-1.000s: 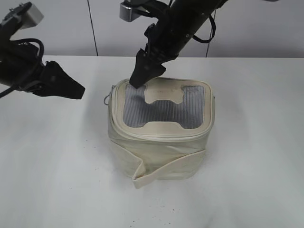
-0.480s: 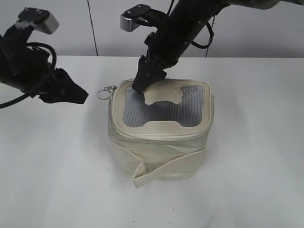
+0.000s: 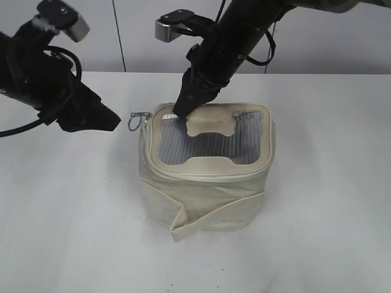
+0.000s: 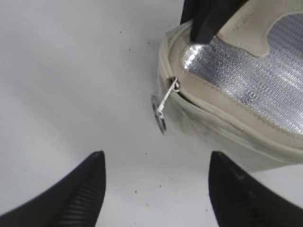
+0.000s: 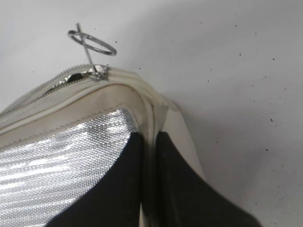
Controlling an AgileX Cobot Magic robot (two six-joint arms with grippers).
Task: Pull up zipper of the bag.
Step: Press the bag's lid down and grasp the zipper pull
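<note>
Cream fabric formed the bag [image 3: 204, 174], which stood mid-table [image 3: 317, 201]. I saw the right gripper [image 3: 182, 108] with its fingers [image 5: 118, 189] nearly together, pressed down on the lid's far left corner. The zipper [image 4: 222, 122] ran around the lid rim, its metal pull [image 4: 163, 105] sticking out at the left corner. My left gripper [image 4: 156, 189] hovered just left of it, fingers spread wide, holding nothing.

No text, label, brand, number or sign can be read on anything shown.
</note>
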